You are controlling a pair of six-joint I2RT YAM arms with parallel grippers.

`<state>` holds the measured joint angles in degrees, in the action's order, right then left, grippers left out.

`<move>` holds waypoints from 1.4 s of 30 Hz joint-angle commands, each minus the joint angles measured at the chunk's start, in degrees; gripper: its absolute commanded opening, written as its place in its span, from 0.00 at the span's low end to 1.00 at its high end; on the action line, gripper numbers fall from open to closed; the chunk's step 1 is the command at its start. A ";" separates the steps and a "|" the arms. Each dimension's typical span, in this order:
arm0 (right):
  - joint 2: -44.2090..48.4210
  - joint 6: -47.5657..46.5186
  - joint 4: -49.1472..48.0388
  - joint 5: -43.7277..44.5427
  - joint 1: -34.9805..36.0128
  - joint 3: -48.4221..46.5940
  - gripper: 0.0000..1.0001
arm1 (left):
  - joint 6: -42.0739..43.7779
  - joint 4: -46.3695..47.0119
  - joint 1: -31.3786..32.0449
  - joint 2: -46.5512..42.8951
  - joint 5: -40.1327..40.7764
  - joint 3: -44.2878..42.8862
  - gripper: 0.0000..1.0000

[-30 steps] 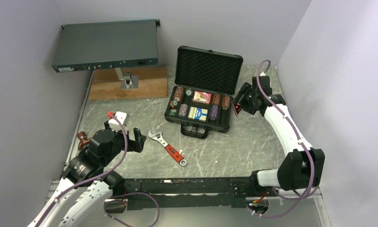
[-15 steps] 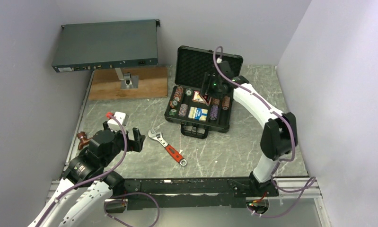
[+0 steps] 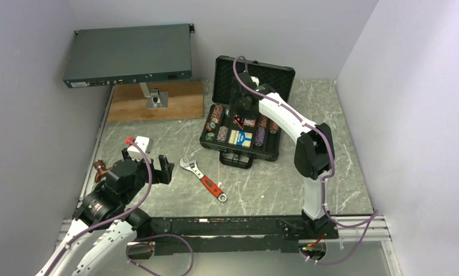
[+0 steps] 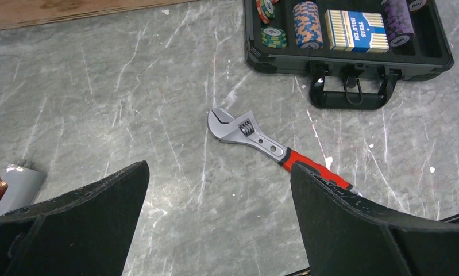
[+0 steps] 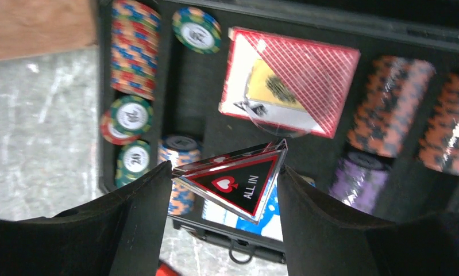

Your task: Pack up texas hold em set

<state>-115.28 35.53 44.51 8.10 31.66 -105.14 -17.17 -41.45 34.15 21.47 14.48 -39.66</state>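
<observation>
Right tool holds the triangle, newly brought over the open case.

Right tool (image 5: 224,169) is clamped on the edges of the red triangle (image 5: 238,184), not released. Within the last second this arm swung in from the bench (image 4: 100,86) right of the case (image 3: 224,77); the triangle now hangs above the tray, near the red deck (image 5: 296,80) and blue deck (image 4: 353,30), with chips (image 5: 134,49) seated around. Judged: setting down is next, lid unclosed. Left tool (image 4: 218,168) stands wide open, empty, near the wrench (image 4: 261,144).
</observation>
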 commanded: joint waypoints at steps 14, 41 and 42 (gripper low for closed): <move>6.89 5.03 2.72 6.97 5.42 13.98 0.37 | 0.03 0.63 0.13 0.39 -0.20 -0.51 1.00; 1.73 -32.12 -0.58 -1.88 6.41 9.24 0.55 | -0.41 0.15 0.12 -0.55 0.85 -0.51 1.00; 1.54 -32.37 -0.18 -1.23 6.48 9.25 0.60 | -0.42 0.14 0.13 -0.56 0.86 -0.51 1.00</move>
<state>-112.95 7.31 44.47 6.59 37.28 -93.60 -17.23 -41.60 34.15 21.15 14.87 -39.66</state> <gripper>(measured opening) 0.643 0.996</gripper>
